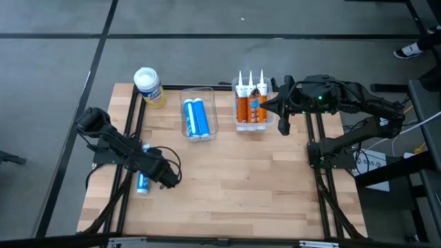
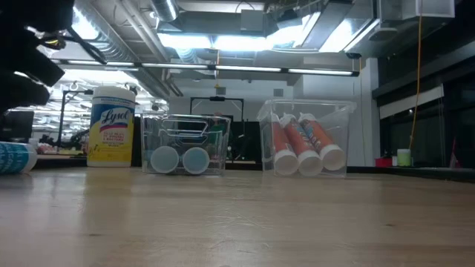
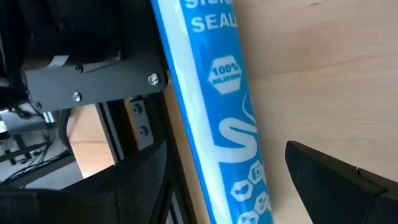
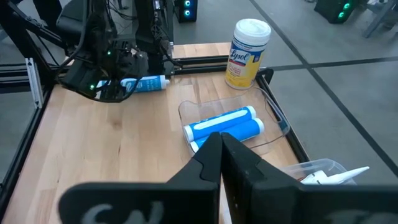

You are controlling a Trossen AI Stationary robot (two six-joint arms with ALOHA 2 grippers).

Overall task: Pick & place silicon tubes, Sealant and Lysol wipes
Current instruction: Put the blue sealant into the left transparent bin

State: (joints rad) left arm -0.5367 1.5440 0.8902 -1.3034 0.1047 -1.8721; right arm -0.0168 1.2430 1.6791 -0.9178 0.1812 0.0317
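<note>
A blue silicone tube [image 1: 142, 183] lies flat on the wooden table by its left edge. My left gripper [image 1: 150, 171] hangs over it, pointing steeply down. In the left wrist view the gripper [image 3: 236, 186] is open, one dark finger on either side of the tube [image 3: 214, 93] and apart from it. The yellow Lysol wipes canister [image 1: 148, 87] with its white lid stands upright at the far left. Two more blue tubes lie in a clear bin [image 1: 198, 118]. Orange sealant tubes stand nozzle-up in a second clear bin [image 1: 251, 105]. My right gripper [image 4: 221, 155] is shut, raised at the far right.
A black frame rail [image 1: 129, 134] and its bracket [image 3: 93, 81] run along the table's left edge, right beside the loose tube. The two bins and the canister [image 2: 111, 126] line the far side. Bare wood [image 1: 234, 186] fills the middle and near part.
</note>
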